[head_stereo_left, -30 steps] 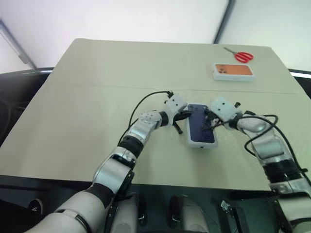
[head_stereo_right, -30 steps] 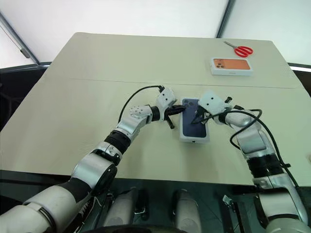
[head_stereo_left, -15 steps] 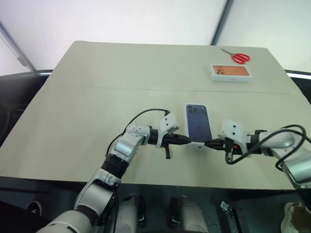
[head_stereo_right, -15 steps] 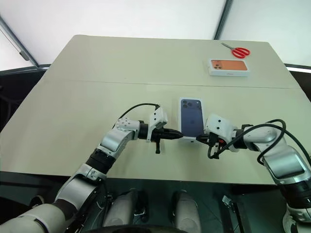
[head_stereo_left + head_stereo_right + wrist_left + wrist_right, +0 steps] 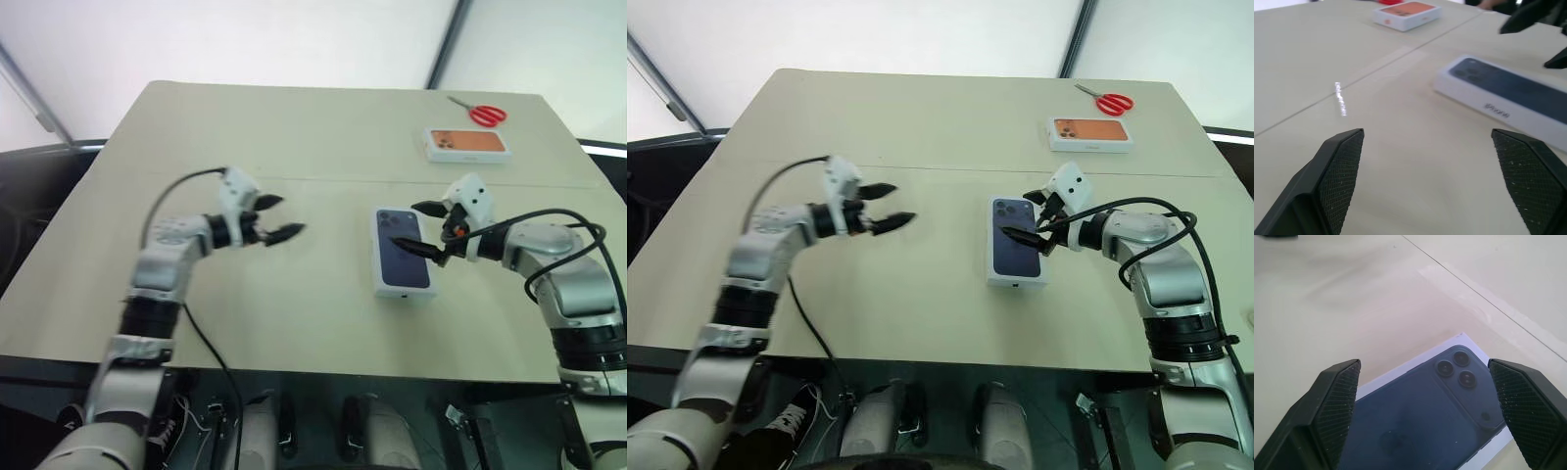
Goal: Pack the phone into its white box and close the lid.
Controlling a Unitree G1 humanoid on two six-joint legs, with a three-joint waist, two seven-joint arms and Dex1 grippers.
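Right, quick notes. White box (image 5: 404,291) lies flat mid-table (image 5: 294,127), long side running away from me. Its top is dark blue w/ a camera cluster at the far corner.

Grippers:
- R gripper (image 5: 405,224) hangs just over the box's far right corner, fingers spread wide, nothing between them. Lower finger looks v. close to the blue face; can't say if touching.
- L gripper (image 5: 290,216) is well apart from the box, off to my left above bare table, also spread wide and empty.

Risks from here:
- If R hand drops or sweeps sideways, that lower finger could catch the top edge and skid the box or lift the lid at one corner.
- If the lid isn't seated all round, it may sit cocked, and a one-sided push would tilt it rather than close it.
- L arm's cable loops loose above the table. A fast reach back could drag it, prob. not onto the box.
- Other white box w/ orange picture (image 5: 468,144) and scissors (image 5: 485,113) sit far right, well apart, so low risk.

Hard to make out:
- Whether the blue face is the phone (image 5: 1415,426) itself lying in an open tray, or a print on a fitted lid. Lettering on the side wall suggests the lid's on (judgement only).
- The seam between lid and tray is too small to read.
- Box's right wall is partly behind the R fingers.
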